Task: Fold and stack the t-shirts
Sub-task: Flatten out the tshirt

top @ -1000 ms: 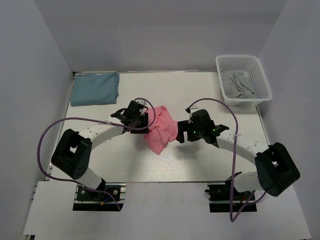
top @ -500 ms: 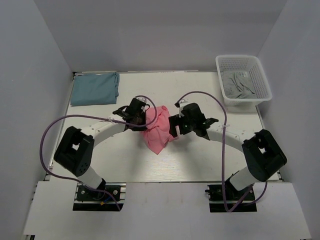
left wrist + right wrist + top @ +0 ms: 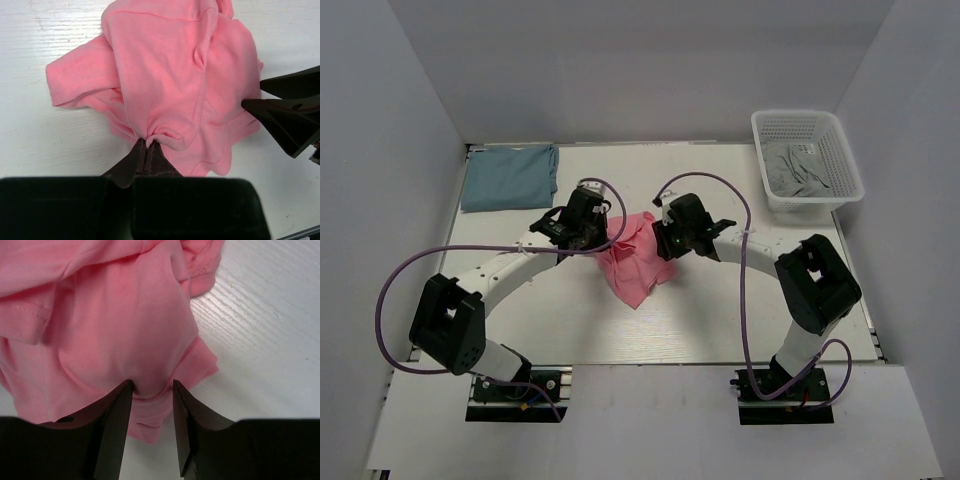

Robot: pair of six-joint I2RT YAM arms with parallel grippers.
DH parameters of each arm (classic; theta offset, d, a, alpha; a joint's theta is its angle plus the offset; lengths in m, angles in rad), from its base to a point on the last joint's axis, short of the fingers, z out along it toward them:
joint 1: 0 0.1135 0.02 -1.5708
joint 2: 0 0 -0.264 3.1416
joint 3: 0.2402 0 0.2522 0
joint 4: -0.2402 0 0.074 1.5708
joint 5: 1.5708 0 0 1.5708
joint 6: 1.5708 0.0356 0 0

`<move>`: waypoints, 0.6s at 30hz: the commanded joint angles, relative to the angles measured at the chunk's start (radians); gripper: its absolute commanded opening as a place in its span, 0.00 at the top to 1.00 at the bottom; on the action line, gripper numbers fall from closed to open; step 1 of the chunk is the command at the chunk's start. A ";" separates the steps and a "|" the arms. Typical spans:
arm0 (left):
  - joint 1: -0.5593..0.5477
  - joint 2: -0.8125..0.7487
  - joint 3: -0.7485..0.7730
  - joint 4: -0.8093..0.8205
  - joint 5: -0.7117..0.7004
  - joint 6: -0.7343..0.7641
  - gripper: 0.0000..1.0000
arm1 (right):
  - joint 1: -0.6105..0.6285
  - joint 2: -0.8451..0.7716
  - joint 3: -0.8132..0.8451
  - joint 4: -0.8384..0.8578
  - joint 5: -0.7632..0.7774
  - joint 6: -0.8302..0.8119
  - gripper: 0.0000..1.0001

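The crumpled salmon pink t-shirt (image 3: 630, 265) lay on the worktop (image 3: 740, 320) between the two pairs of jaws. The left jaws were shut, pinching its edge directly ahead; the right jaws stood partly apart astride a fold, equally close.

Bright, even light (soft shadows).

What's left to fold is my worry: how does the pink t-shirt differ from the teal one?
The pink t-shirt is a crumpled heap; the teal t-shirt lies flat and folded. The pink one sits mid-table, the teal one in the far left corner. The left hand pinches the pink one and the right hand straddles a fold of it; neither touches the teal one. Both are plain cloth on the table.
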 commanded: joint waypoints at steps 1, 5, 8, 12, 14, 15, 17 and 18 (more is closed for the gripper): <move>-0.003 -0.055 0.053 -0.012 -0.036 -0.010 1.00 | 0.002 -0.023 0.009 -0.023 -0.024 -0.031 0.56; 0.006 -0.064 0.072 -0.021 -0.058 -0.010 1.00 | -0.001 -0.023 0.010 -0.037 -0.064 -0.055 0.53; 0.006 -0.084 0.072 -0.021 -0.067 -0.010 1.00 | 0.002 0.000 0.035 -0.072 -0.070 -0.066 0.62; 0.006 -0.093 0.081 -0.021 -0.079 -0.010 1.00 | 0.002 -0.020 0.021 -0.052 -0.053 -0.057 0.98; 0.006 -0.104 0.093 -0.030 -0.111 -0.010 1.00 | 0.003 -0.040 0.015 -0.055 -0.016 -0.034 1.00; 0.006 -0.104 0.114 -0.031 -0.126 -0.010 1.00 | 0.002 -0.089 0.013 -0.055 0.020 -0.025 1.00; 0.016 -0.115 0.139 -0.040 -0.184 -0.010 1.00 | -0.001 -0.137 0.012 -0.066 0.117 0.012 1.00; 0.016 -0.130 0.165 -0.040 -0.208 -0.010 1.00 | -0.003 -0.217 0.015 -0.075 0.181 0.021 1.00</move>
